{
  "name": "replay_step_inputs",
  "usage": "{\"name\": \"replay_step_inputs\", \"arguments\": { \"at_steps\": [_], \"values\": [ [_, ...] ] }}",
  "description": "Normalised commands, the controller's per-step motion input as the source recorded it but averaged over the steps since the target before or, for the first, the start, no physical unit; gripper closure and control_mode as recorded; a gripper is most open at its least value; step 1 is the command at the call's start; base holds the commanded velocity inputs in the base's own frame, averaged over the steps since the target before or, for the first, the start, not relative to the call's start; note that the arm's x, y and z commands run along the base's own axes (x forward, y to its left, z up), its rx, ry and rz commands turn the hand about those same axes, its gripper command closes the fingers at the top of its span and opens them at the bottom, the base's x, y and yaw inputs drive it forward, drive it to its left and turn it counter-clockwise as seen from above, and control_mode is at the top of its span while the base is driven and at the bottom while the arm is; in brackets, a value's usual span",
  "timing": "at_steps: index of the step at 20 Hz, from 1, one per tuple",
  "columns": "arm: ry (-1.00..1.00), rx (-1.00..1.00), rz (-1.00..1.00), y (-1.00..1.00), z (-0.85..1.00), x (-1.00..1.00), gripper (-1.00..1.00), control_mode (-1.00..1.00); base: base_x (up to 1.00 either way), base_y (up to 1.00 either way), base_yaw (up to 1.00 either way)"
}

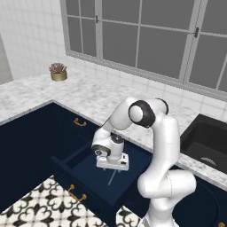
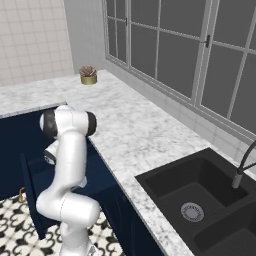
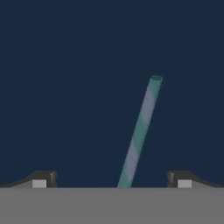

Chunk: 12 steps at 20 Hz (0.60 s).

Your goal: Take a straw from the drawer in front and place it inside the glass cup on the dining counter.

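The navy drawer (image 1: 84, 165) stands pulled open, its gold handle (image 1: 76, 193) at the front. On its floor lies the straw (image 1: 113, 177), a thin pale stick; up close in the hand view the straw (image 3: 139, 131) looks pale with teal stripes and leans slightly. My gripper (image 1: 112, 167) points down into the drawer just above it. In the hand view the gripper (image 3: 112, 179) is open, its fingertips (image 3: 43, 178) on either side of the straw's near end without touching it. The glass cup and the dining counter are out of view.
A marble worktop (image 1: 102, 95) runs behind the drawer, with a black sink (image 2: 200, 195) to the right and a small potted plant (image 1: 58, 71) at the far left. A shut navy drawer front with a gold handle (image 1: 80, 122) sits nearby. Patterned tiles (image 1: 40, 208) cover the floor.
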Motion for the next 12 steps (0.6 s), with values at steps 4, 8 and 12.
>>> {"name": "replay_step_inputs", "arguments": {
  "at_steps": [4, 8, 12],
  "values": [
    [0.00, -0.04, -0.01, 0.08, -0.45, 0.07, -1.00, -1.00, 0.00, 0.00, 0.00],
    [0.00, 0.00, -0.09, -0.01, -0.36, 0.00, -1.00, -1.00, 0.00, 0.00, 0.00],
    [0.00, 0.00, -0.12, -0.02, -0.45, 0.00, -1.00, -1.00, 0.00, 0.00, 0.00]
  ]
}}
